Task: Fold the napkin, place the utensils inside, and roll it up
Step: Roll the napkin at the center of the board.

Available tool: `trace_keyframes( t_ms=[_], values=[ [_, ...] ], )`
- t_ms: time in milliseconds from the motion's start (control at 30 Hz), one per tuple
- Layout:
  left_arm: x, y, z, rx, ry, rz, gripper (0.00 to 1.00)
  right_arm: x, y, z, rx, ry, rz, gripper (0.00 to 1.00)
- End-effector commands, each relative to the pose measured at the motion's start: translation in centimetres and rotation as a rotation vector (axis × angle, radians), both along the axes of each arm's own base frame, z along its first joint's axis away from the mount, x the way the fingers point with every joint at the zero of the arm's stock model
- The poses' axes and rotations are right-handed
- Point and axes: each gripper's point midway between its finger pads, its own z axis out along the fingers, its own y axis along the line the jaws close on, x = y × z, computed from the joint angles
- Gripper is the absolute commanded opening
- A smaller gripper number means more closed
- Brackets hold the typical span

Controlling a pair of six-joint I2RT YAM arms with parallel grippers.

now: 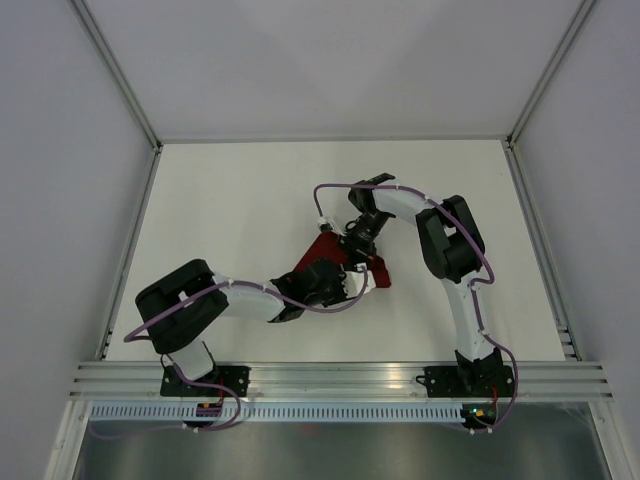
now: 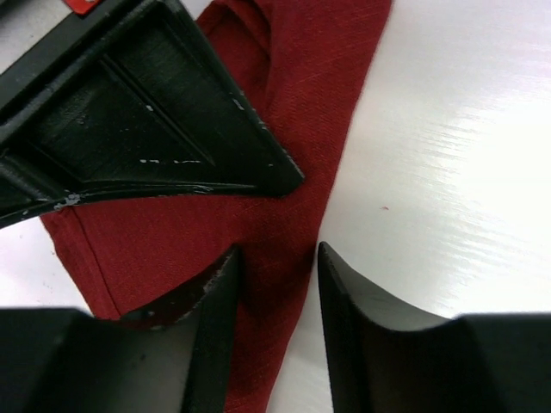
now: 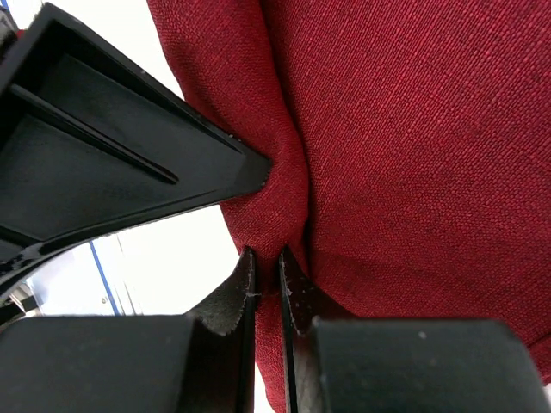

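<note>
While the right fingers point(image 3: 231, 303) pinch a fold of the napkin point(image 3: 413, 155), the left fingers point(image 2: 349, 297) stand half apart — astride its edge.

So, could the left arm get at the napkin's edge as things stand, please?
Probably yes: the left gripper hangs open right over the edge of the napkin, with nothing between them; the right gripper pinches a fold of it.
</note>
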Motion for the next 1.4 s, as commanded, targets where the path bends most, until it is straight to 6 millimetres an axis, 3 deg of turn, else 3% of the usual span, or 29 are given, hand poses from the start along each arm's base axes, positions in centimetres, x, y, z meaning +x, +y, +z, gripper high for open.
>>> trace_keyframes(
  t_ms=[0,100,167,200,233,333,433,600,767,933,967,1033,1100,1133,1167,1233,1367],
  values=[
    [0.1,-0.6,-1.1,-0.003,0.031,0.007,0.45,0.4,-3.3,-6.8,-0.179,-0.087,0.113,0.04],
    [-0.1,-0.6,-1.9,0.02,0.053,0.004,0.26,0.3,-3.2,-6.3,-0.168,-0.091,0.105,0.08],
    [-0.3,-0.7,-2.2,0.022,0.066,-0.011,0.11,0.6,-3.1,-5.7,-0.149,-0.103,0.084,0.22],
    [-0.5,-0.8,-2.2,0.021,0.071,-0.023,0.06,0.6,-3.0,-5.4,-0.141,-0.107,0.079,0.22],
    [-0.5,-0.8,-2.3,0.021,0.071,-0.027,0.02,1.2,-3.0,-5.2,-0.129,-0.124,0.054,0.29],
    [-1.1,-1.4,-2.8,0.006,0.125,-0.086,0.02,2.2,-3.7,-4.1,-0.096,-0.168,-0.008,0.43],
    [-0.9,-1.8,-2.9,-0.03,0.165,-0.109,0.02,2.8,-5.0,-2.7,-0.053,-0.151,-0.085,0.5],
    [-0.5,-2.7,-3.0,-0.055,0.192,-0.14,0.02,5.5,-8.0,-0.9,-0.02,-0.187,-0.228,0.51],
    [-0.4,-4.4,-2.5,-0.079,0.237,-0.188,0.02,6.0,-10.8,0.1,0.014,-0.165,-0.324,0.5],
    [-1.6,-4.0,-3.2,-0.096,0.427,-0.223,0.02,7.2,-14.5,2.7,0.083,-0.281,-0.421,0.49],
    [-0.9,-3.8,-2.9,-0.118,0.463,-0.204,0.02,6.7,-14.6,3.0,0.115,-0.285,-0.435,0.49],
    [-1.9,-3.3,-3.1,-0.132,0.574,-0.223,0.02,7.7,-16.3,4.9,0.151,-0.392,-0.472,0.5],
    [-1.8,-3.1,-2.7,-0.16,0.649,-0.234,0.02,7.2,-16.8,6.1,0.174,-0.463,-0.485,0.5],
    [-1.6,-2.7,-2.9,-0.147,0.686,-0.221,0.02,7.0,-16.7,5.7,0.185,-0.502,-0.481,0.51],
    [-1.8,-2.7,-2.8,-0.149,0.715,-0.231,0.02,7.0,-16.4,7.2,0.216,-0.566,-0.475,0.52],
    [-3.1,-1.6,-3.9,-0.103,0.841,-0.212,0.02,7.4,-16.0,8.3,0.248,-0.654,-0.457,0.54],
    [-3.4,-1.2,-3.6,-0.106,1.003,-0.21,0.02,5.4,-13.8,9.8,0.286,-0.784,-0.374,0.56]
  ],
)
